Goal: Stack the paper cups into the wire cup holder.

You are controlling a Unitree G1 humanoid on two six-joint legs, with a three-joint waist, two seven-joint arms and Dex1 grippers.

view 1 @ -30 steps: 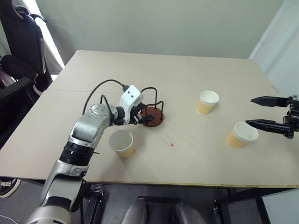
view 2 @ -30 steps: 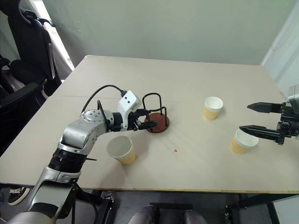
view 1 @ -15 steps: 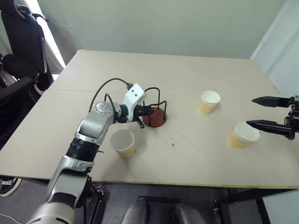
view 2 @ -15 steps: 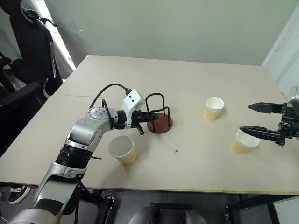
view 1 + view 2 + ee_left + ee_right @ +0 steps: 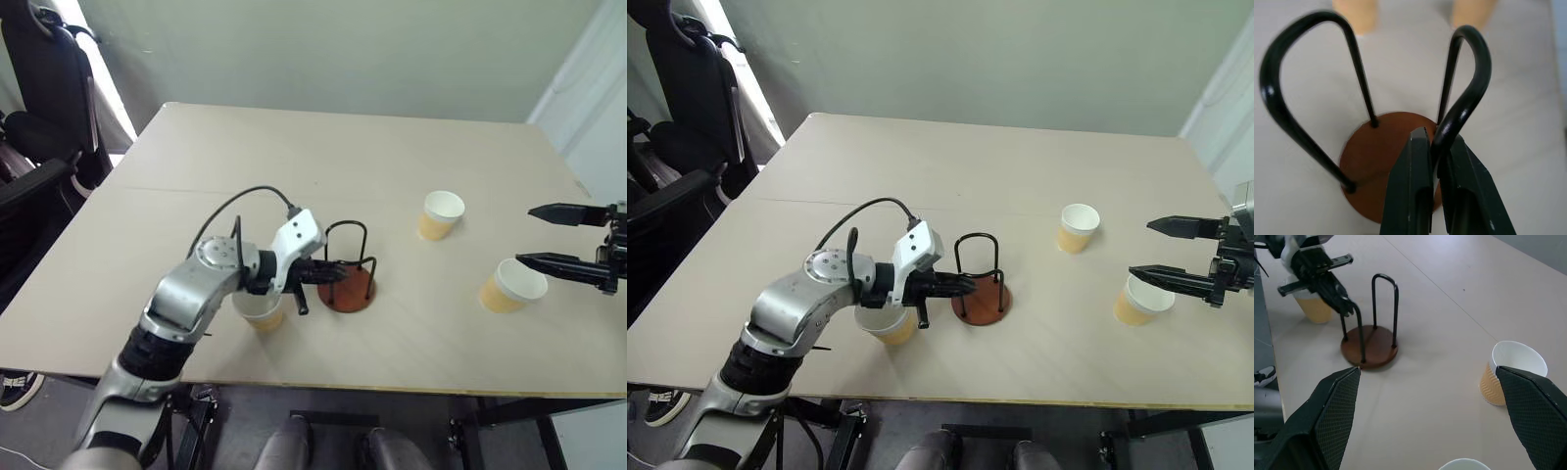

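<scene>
Dragged nearer the table's (image 5: 411, 377) front edge, wire cup holder (image 5: 349, 290) sits pinched in left fingers (image 5: 1410, 191).

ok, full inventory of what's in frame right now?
paper cups: three, tan outside and white inside, upright on the table; one mid-right, one by the right gripper, one behind the left arm near the front edge.
wire cup holder: one, red-brown disc base with black wire loops, centre of the table, no cups in it.
table: one, light beige top.
chair: one, black, off the table's left side.
left gripper: black fingers shut on one wire loop of the holder.
right gripper: black fingers open, at the table's right edge by the nearest cup.
</scene>
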